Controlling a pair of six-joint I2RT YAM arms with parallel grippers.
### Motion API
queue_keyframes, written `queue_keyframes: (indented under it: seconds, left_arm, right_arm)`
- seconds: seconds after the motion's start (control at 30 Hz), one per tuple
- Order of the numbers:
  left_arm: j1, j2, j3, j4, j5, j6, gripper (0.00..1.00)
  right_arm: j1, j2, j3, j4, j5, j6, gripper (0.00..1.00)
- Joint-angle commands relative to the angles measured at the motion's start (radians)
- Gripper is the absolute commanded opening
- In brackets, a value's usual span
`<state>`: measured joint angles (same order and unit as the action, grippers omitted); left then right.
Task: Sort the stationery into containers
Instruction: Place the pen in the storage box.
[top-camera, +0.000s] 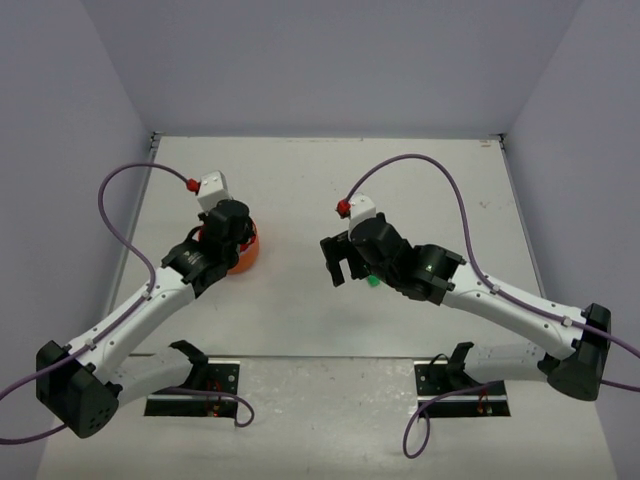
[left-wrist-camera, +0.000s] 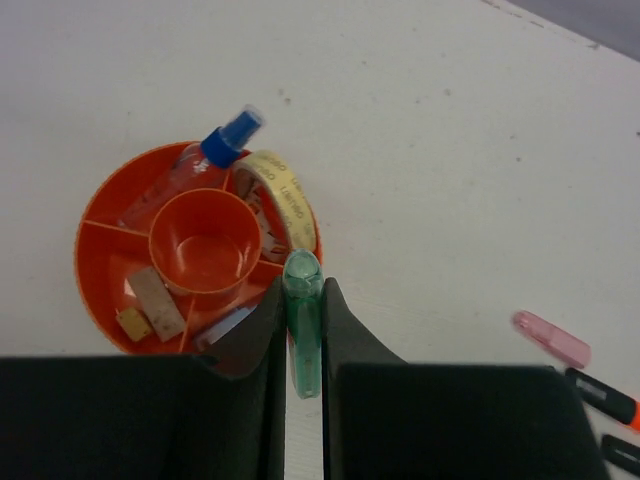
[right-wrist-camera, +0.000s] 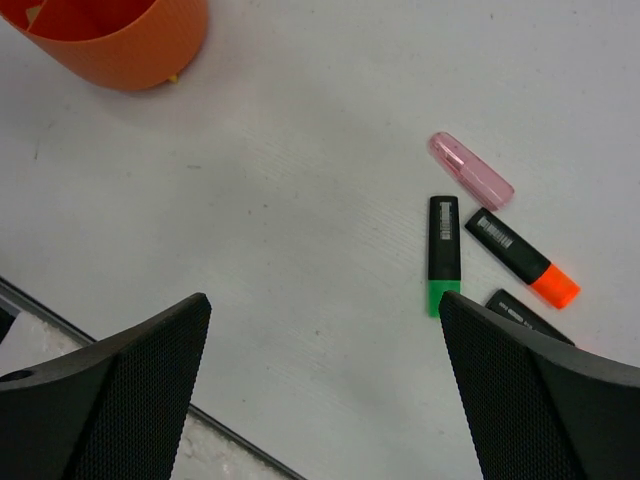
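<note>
The left pincer (left-wrist-camera: 302, 292) clenches a green bar (left-wrist-camera: 303, 340) at the orange tub's (left-wrist-camera: 100, 215) rim, ready to drop it in. The right pincer (right-wrist-camera: 325, 310) hangs released above the highlighters (right-wrist-camera: 443, 250).

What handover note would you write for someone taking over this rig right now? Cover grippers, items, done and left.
Left gripper: shut on the green bar, by the orange tub's rim.
Right gripper: open, empty, above the table.
Done: blue-capped bottle, tape ring, tan pieces in the tub.
Left: drop the green bar; pink bar, green highlighter, orange highlighter and a third highlighter, half hidden.
</note>
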<state>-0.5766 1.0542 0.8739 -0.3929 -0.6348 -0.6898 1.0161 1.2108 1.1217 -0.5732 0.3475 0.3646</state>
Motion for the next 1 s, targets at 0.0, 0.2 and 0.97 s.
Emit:
queue_keyframes:
  seconds: [0.0, 0.2, 0.97]
  left_arm:
    - [0.003, 0.009, -0.061, 0.033, -0.183, -0.028, 0.0]
    - [0.003, 0.027, -0.154, 0.13, -0.208, -0.039, 0.0]
    - [0.003, -0.097, -0.31, 0.225, -0.227, -0.062, 0.27]
  right_arm:
    - [-0.013, -0.053, -0.077, 0.041, 0.01, 0.044, 0.99]
    - [-0.018, -0.059, -0.114, 0.064, -0.023, 0.05, 0.99]
    - [-0.02, -0.009, -0.119, 0.1, -0.062, 0.043, 0.99]
